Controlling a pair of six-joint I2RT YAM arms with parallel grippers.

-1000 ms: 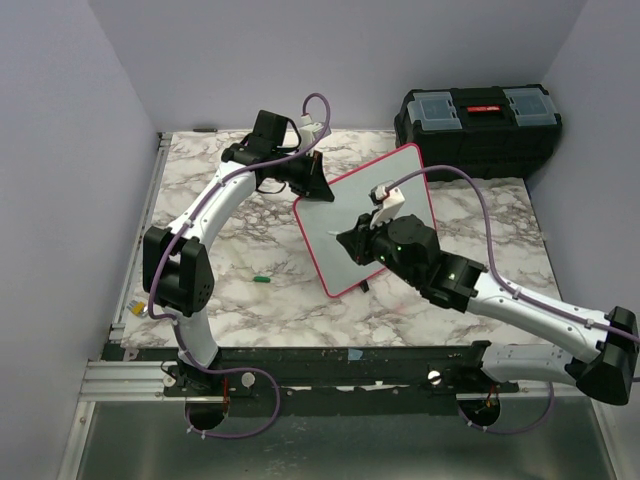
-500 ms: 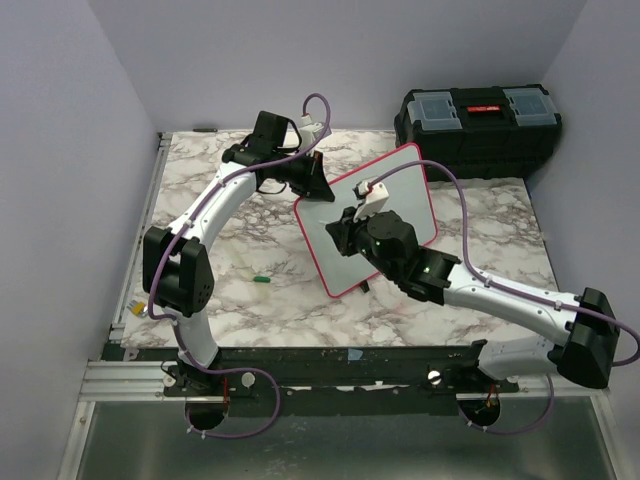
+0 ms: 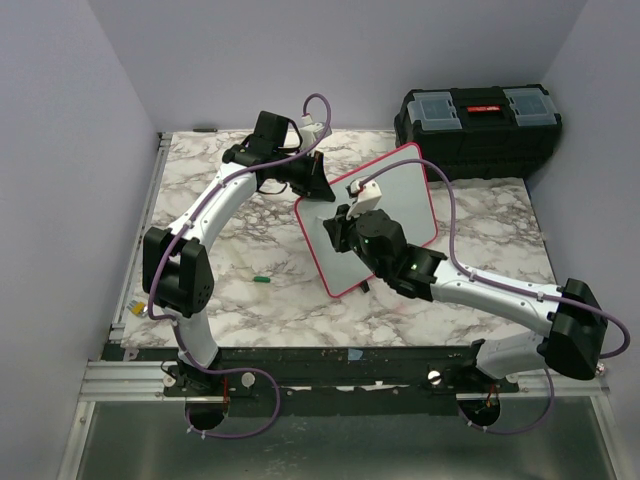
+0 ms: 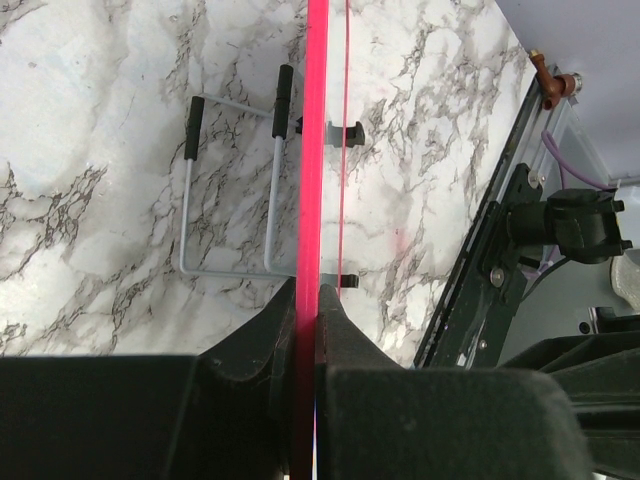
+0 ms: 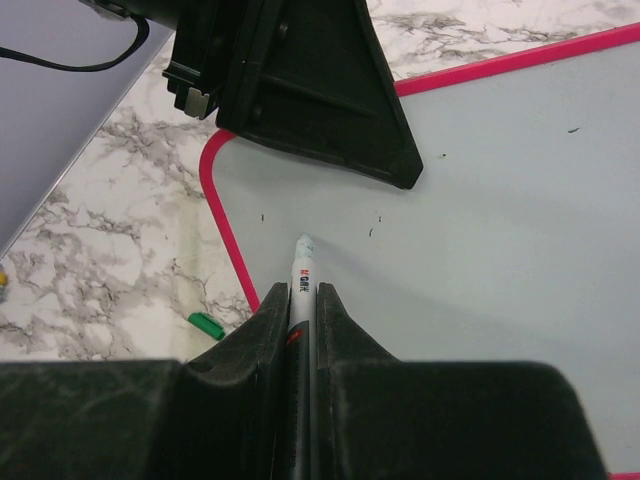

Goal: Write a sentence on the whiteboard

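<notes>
The whiteboard (image 3: pixel 405 195), white with a red-pink rim, stands tilted on the marble table. My left gripper (image 3: pixel 315 185) is shut on its top-left edge; in the left wrist view the rim (image 4: pixel 317 150) runs edge-on between the closed jaws (image 4: pixel 308 292). My right gripper (image 3: pixel 340 228) is shut on a white marker (image 5: pixel 300 275), whose tip is at the board face (image 5: pixel 500 220) near that corner, just below the left gripper (image 5: pixel 310 90). No green sentence shows on the board, only a few dark specks.
A green marker cap (image 3: pixel 262 280) lies on the table left of the board, also in the right wrist view (image 5: pixel 207 325). A wire stand (image 4: pixel 230 265) lies on the marble behind the board. The black toolbox (image 3: pixel 478 125) sits at the back right.
</notes>
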